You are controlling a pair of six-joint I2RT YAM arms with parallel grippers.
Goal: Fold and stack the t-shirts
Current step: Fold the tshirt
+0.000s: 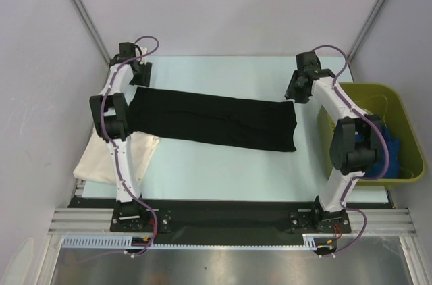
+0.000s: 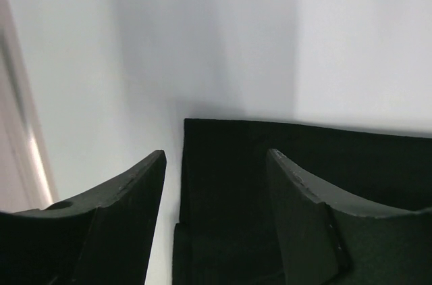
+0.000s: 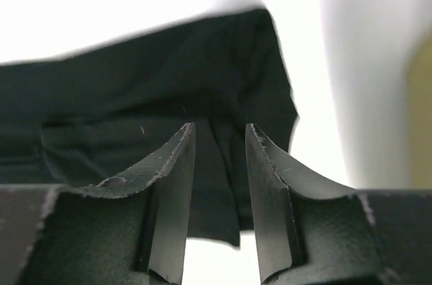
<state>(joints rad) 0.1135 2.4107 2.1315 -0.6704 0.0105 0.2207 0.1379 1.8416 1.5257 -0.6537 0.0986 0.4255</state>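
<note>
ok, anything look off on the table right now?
Two things. The black t-shirt, folded into a long strip, lies skewed across the table rather than square to its edges. The cream t-shirt hangs past the near-left corner.

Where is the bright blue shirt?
The blue t-shirt lies bunched inside the olive-green bin at the right edge of the top view, partly hidden behind the right arm, apart from the black t-shirt spread mid-table.
</note>
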